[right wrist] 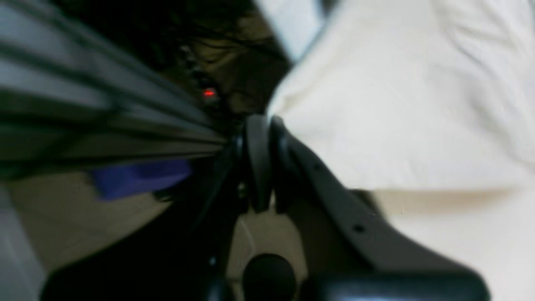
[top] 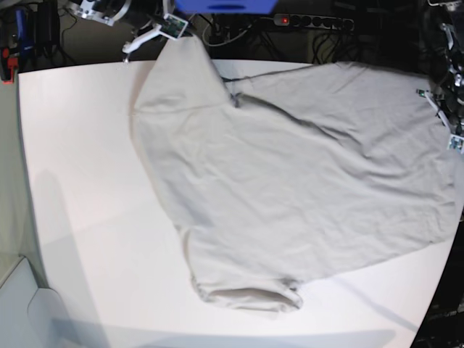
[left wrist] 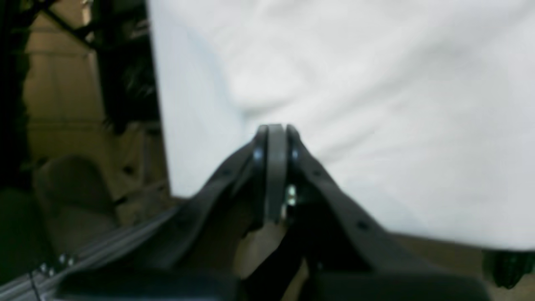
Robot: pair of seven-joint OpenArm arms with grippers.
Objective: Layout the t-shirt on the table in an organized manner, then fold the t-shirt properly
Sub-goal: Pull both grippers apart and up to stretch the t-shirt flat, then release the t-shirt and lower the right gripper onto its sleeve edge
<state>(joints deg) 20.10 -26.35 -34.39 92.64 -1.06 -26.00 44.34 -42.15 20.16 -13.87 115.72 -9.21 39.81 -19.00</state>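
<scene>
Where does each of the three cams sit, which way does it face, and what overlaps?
Left wrist: on the left arm, looking along its shut left claw at the t-shirt beyond it, floor to the side.
Right wrist: on the right arm, looking along the shut right claw gripping a cloth edge; blurred clutter behind.
Base: overhead, looking down on the table with the shirt spread across it; the arms show only at the top-left and right edges.
Shared: all three see the shirt.
</scene>
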